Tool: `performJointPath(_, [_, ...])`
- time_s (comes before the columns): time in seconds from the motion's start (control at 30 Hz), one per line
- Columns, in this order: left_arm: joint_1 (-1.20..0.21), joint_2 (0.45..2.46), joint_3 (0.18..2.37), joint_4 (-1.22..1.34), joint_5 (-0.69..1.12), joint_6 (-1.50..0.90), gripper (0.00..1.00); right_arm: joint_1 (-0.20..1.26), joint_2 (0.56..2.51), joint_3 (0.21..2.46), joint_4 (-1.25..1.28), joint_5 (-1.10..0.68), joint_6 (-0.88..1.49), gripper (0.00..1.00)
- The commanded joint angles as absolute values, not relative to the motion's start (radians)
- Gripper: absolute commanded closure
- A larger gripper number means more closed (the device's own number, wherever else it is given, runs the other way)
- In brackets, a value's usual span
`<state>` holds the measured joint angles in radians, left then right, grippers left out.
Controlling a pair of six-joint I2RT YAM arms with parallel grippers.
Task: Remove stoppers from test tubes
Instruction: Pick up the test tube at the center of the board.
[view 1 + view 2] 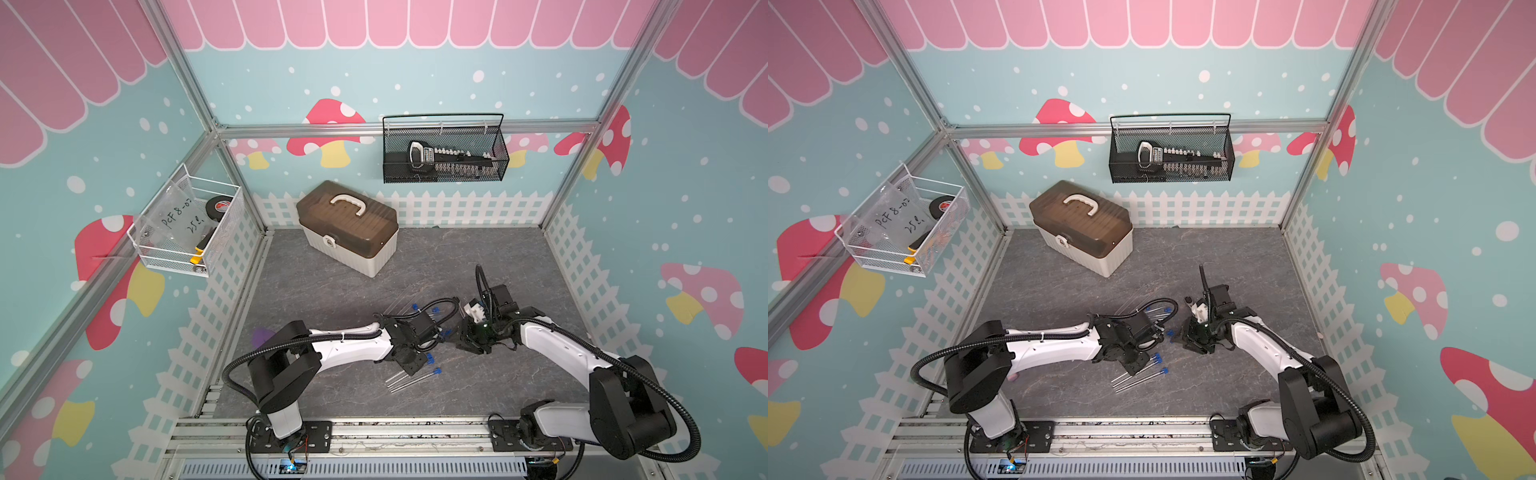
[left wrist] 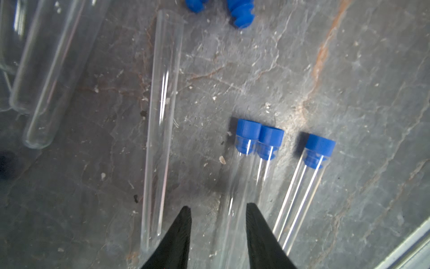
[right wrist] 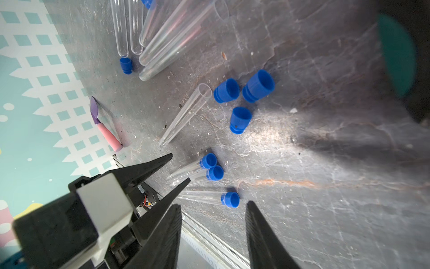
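1. Here, on the left wall, hangs the white wire basket [image 1: 224, 237]. In it we see one clear bag [image 1: 178, 216] with handwriting, one roll of black tape [image 1: 219, 204] and one yellow-and-black tool [image 1: 200, 248].
2. Further right, the toolbox [image 1: 361, 253] stands at the back of the grey floor [image 1: 457, 257]. Its brown lid is shut, and we cannot tell what it holds.
3. Right of that, the black mesh basket [image 1: 503, 153] hangs on the back rail and holds one socket set [image 1: 446, 160] with a dark handle.
4. On the floor, the left gripper [image 2: 218, 206] has its jaws apart, clamped on nothing. In the left wrist view one of the test tubes [image 2: 237, 186], plugged with one of the stoppers [image 2: 247, 132], lies flat under the gap between its fingers.
5. All the tubes lie flat on the floor, between and just in front of the two arms. In the right wrist view we count three stoppered ones side by side nearest the grippers. One open tube lies alone, and about five more lie fanned beyond it.
6. Of the blue plugs, that view shows three seated in the near tubes, four loose and one more at the top edge among the fanned tubes. Three of the loose ones sit in a cluster, and one lies by the fan's rounded ends.
7. The right gripper [image 3: 213, 203] has its jaws apart and empty. Its tips are just short of the nearest stoppered tube's blue end, not touching it.
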<state>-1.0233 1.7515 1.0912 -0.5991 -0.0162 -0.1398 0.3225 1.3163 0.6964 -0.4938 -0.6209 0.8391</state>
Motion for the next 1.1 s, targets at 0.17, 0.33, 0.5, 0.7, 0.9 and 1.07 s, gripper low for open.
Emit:
performJointPath(0.17, [-1.026, 1.795, 1.091, -0.581, -0.032, -0.158, 0.65, 0.328, 1.306, 0.677, -0.509, -0.615, 0.837, 0.54])
performJointPath(0.33, [-1.026, 1.804, 1.085, -0.581, -0.037, -0.153, 0.67, 0.328, 1.306, 0.677, -0.501, -0.614, 0.844, 0.54])
performJointPath(0.5, [-1.026, 1.817, 1.068, -0.582, -0.035, -0.14, 0.82, 0.328, 1.302, 0.678, -0.498, -0.609, 0.851, 0.54])
performJointPath(0.7, [-1.025, 1.78, 1.054, -0.586, -0.044, -0.093, 0.89, 0.328, 1.295, 0.667, -0.499, -0.603, 0.854, 0.54])
performJointPath(0.9, [-1.019, 1.744, 1.099, -0.664, -0.09, -0.032, 1.0, 0.328, 1.289, 0.677, -0.48, -0.614, 0.858, 0.54])
performJointPath(1.07, [-1.009, 1.676, 1.186, -0.771, -0.146, 0.03, 1.0, 0.328, 1.279, 0.729, -0.549, -0.63, 0.824, 0.54])
